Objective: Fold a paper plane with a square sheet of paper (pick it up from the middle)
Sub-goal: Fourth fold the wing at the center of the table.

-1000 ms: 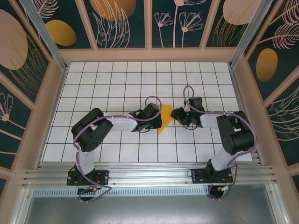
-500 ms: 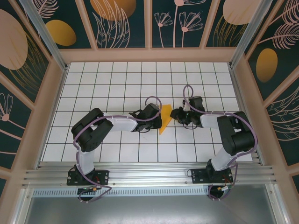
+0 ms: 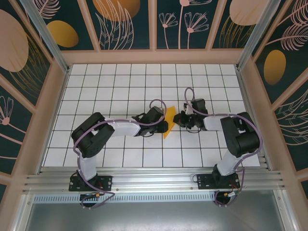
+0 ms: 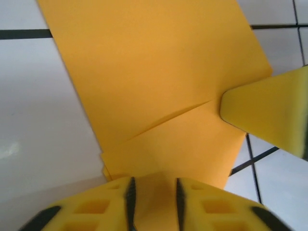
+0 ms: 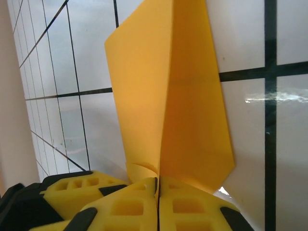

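On the tabletop: we saw the paper plane (image 3: 169, 115) lying near the middle of the white-tiled tabletop (image 3: 120, 82), between the two tools, with its narrow tip toward the near edge.
Paper's look: it was plain orange-yellow and only partly folded. In the right wrist view one flap of the paper plane (image 5: 187, 96) stood up from the flat layer along a long crease. In the left wrist view we found a short slanted crease across its flat face (image 4: 159, 72).
Left tool: the left tool (image 3: 165, 126) sat at the plane's left edge. Seen from its own wrist, its jaws stood moderately wide, with both yellow fingers side by side at the paper's lower end. The paper lay in the gap, and the tool clamped nothing.
Right tool: the right tool (image 3: 177, 119) met the plane from the right. Its fingers (image 5: 125, 202) were pressed tight together, pinching the paper's folded end at the seam between them.
Arms: both reached inward from the sides, elbows bent, low over the tiles.
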